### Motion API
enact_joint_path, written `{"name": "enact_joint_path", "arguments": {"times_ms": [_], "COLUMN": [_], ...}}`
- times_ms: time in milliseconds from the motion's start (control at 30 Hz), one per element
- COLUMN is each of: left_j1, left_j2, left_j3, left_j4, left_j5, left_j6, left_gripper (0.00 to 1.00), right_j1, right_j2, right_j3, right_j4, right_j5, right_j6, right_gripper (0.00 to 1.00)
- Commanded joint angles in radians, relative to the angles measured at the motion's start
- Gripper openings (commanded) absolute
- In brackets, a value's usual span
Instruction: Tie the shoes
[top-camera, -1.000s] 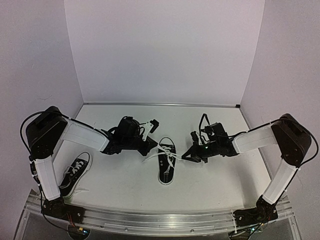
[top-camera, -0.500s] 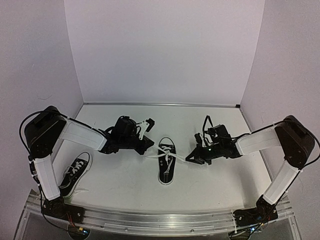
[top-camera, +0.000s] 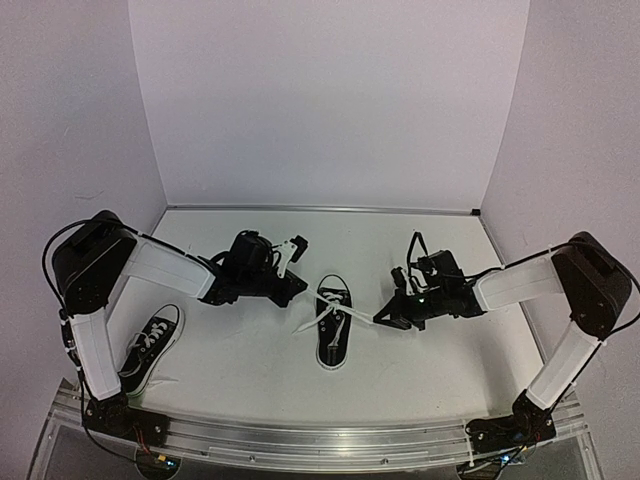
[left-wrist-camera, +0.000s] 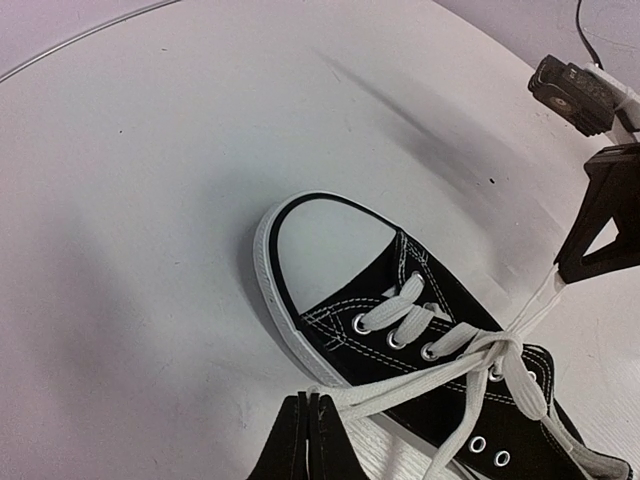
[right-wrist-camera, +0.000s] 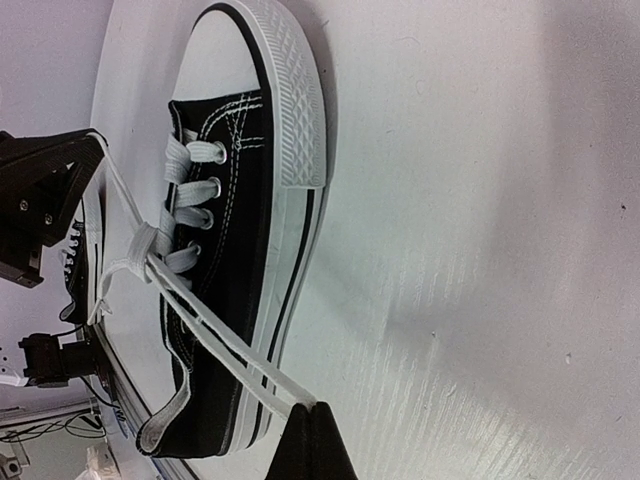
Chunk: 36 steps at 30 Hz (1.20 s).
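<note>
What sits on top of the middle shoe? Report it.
The white laces cross in a loose knot over the middle shoe, their ends pulled apart by the left hand and right hand. What lies right under the knot is covered.

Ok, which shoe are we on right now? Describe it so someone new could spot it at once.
On the white table, look at the middle, between the left pincer and right pincer. The shoe there has its laces stretched sideways, one end in each pincer. The other shoe lies at the near-left edge with nothing holding its laces.
</note>
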Motion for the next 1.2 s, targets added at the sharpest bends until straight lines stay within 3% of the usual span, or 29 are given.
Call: {"name": "enact_joint_path", "arguments": {"times_ms": [0, 100, 267, 400, 467, 600, 833, 1033, 1167], "left_j1": [0.020, 0.020, 0.020, 0.020, 0.020, 0.016, -0.074, -0.130, -0.146], "left_j2": [0.009, 0.003, -0.081, -0.190, -0.232, -0.251, -0.196, -0.114, -0.056], "left_j3": [0.043, 0.052, 0.008, -0.067, -0.095, -0.111, -0.088, -0.004, 0.052], "left_j4": [-0.005, -0.023, 0.014, 0.029, 0.026, -0.012, -0.097, -0.149, -0.180], "left_j5": [-0.020, 0.043, 0.079, 0.023, 0.015, 0.083, 0.158, 0.150, 0.144], "left_j6": [-0.007, 0.017, 0.018, 0.019, 0.028, 0.050, 0.150, 0.175, 0.173], "left_gripper": [0.00, 0.04, 0.33, 0.46, 0.50, 0.49, 0.36, 0.29, 0.29], "right_j1": [-0.007, -0.005, 0.030, 0.048, 0.050, 0.050, 0.006, 0.000, 0.000], "right_j2": [-0.024, -0.018, -0.001, 0.016, 0.020, 0.010, -0.091, -0.011, 0.058], "right_j3": [-0.006, 0.010, 0.060, 0.082, 0.081, 0.089, 0.150, 0.282, 0.325], "right_j4": [-0.024, -0.021, -0.018, -0.036, -0.047, -0.116, -0.236, -0.327, -0.334], "right_j5": [0.011, -0.047, -0.132, -0.148, -0.149, -0.130, -0.055, 0.006, -0.009], "right_j6": [-0.021, -0.040, -0.072, -0.085, -0.094, -0.144, -0.215, -0.287, -0.307], "right_gripper": [0.00, 0.00, 0.00, 0.00, 0.07, 0.21, 0.48, 0.44, 0.42]}}
